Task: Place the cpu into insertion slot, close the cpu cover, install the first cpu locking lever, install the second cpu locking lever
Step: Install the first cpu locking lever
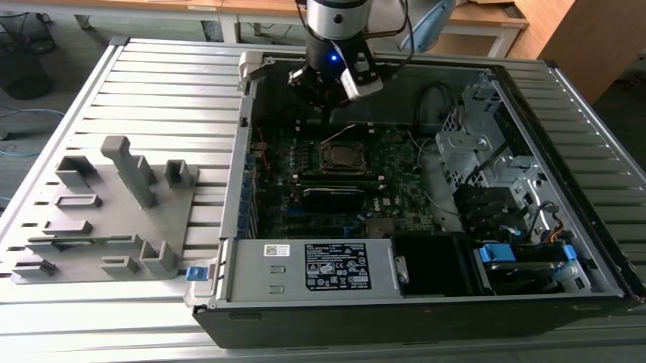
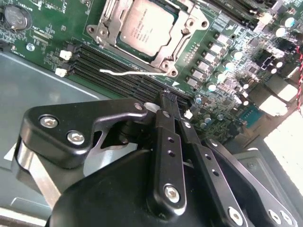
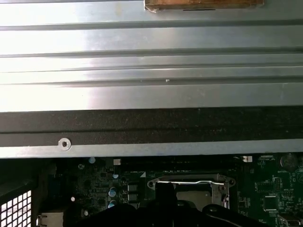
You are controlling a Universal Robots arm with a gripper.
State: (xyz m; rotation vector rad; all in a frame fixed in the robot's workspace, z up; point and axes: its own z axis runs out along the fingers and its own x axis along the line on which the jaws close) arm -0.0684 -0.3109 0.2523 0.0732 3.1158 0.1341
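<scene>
The cpu, a square chip with a dull silver top, lies in the insertion slot on the green board. The cpu cover, a silvery frame, lies down around the chip's edges. A thin wire locking lever sticks out free along the socket's side; it also shows as a raised light line, the lever, in the exterior view. My gripper hangs just beside the socket, close to that lever, its black fingers pressed together with nothing between them. In the exterior view the gripper hovers over the far edge of the socket.
The open computer case lies on a slatted metal table. A labelled power supply box sits at the near side, drive cages and cables at the exterior view's right. A grey fixture rack stands on the exterior view's left. The case wall runs close behind the socket.
</scene>
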